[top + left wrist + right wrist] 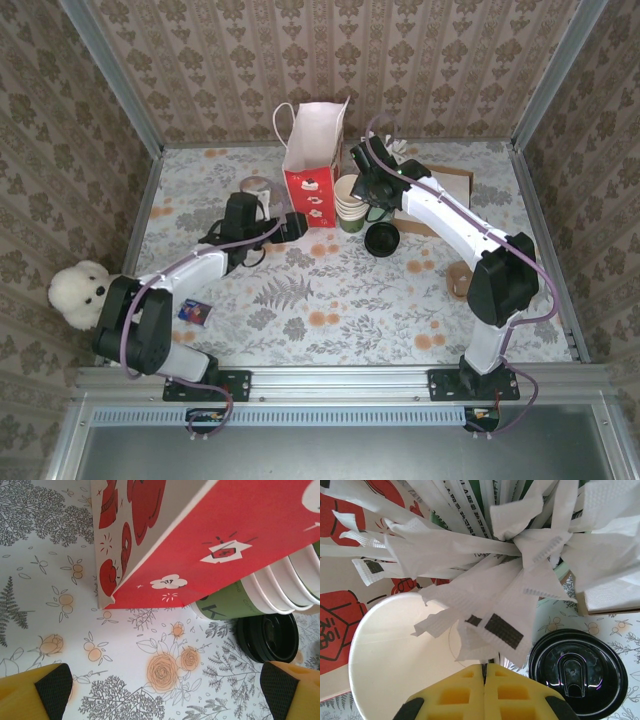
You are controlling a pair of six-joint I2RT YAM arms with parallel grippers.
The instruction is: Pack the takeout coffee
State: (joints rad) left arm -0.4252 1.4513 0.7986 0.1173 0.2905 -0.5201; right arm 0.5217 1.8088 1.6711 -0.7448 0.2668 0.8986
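Note:
The takeout coffee (pixel 349 196) is the top cup of a stack with green walls and cream rims, standing just right of the red-and-white gift bag (pixel 312 150). My right gripper (pixel 368 190) is over its right edge. In the right wrist view the fingers (pixel 455 695) meet, shut, at the rim of the cup's cream inside (pixel 395 665). My left gripper (pixel 165 690) is open and low over the floral cloth, in front of the gift bag (pixel 240 525) and the stacked cups (pixel 250 600).
A green cup of paper-wrapped sticks (pixel 520 545) leans close over the right fingers. A black lid (pixel 382 239) lies beside the stack. A cardboard box (pixel 450 185) sits at the back right, a teddy bear (pixel 80 290) at the left edge.

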